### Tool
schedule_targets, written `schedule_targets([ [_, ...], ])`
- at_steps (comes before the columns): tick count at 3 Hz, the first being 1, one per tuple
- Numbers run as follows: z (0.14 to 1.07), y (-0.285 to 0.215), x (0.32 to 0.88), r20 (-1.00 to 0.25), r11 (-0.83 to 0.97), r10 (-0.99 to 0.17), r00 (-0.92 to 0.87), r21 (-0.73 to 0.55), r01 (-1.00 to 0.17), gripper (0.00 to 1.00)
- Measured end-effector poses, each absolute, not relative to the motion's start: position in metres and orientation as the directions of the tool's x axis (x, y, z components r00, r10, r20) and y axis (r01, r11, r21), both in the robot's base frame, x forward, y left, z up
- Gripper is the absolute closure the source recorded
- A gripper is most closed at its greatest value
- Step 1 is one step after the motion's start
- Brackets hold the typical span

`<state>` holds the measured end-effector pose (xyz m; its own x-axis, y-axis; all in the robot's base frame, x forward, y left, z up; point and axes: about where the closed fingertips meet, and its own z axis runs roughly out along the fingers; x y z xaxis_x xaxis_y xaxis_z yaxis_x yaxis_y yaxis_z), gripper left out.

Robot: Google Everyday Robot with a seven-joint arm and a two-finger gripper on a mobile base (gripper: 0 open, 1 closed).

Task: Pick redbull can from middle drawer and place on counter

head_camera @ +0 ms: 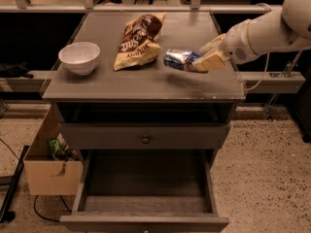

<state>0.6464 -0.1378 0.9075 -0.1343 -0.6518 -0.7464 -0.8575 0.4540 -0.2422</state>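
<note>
Redbull can point(176, 58), the only one, pinched in pincer point(198, 63) over counter point(146, 84); one bowl point(79, 57); one snack bag point(137, 42).

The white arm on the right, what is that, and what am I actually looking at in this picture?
That is a robot's arm, reaching in from the picture's right. At its tip is a claw, two fingers closed on a small drink can that lies sideways in its grip, over the right part of the counter. There is only one camera; it looks down at the front of a grey cabinet. On the counter sit a white bowl at the picture's left and a crinkled snack bag near the middle. Below, one drawer is pulled out toward the camera. A cardboard box stands on the floor beside the cabinet, at the picture's left.
</note>
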Motion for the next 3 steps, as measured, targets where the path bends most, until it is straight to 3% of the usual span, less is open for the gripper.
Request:
schedule_targets([
  [3, 0.861, -0.134, 0.661, -0.765, 0.460, -0.620, -0.174, -0.174, -0.871, 1.00],
])
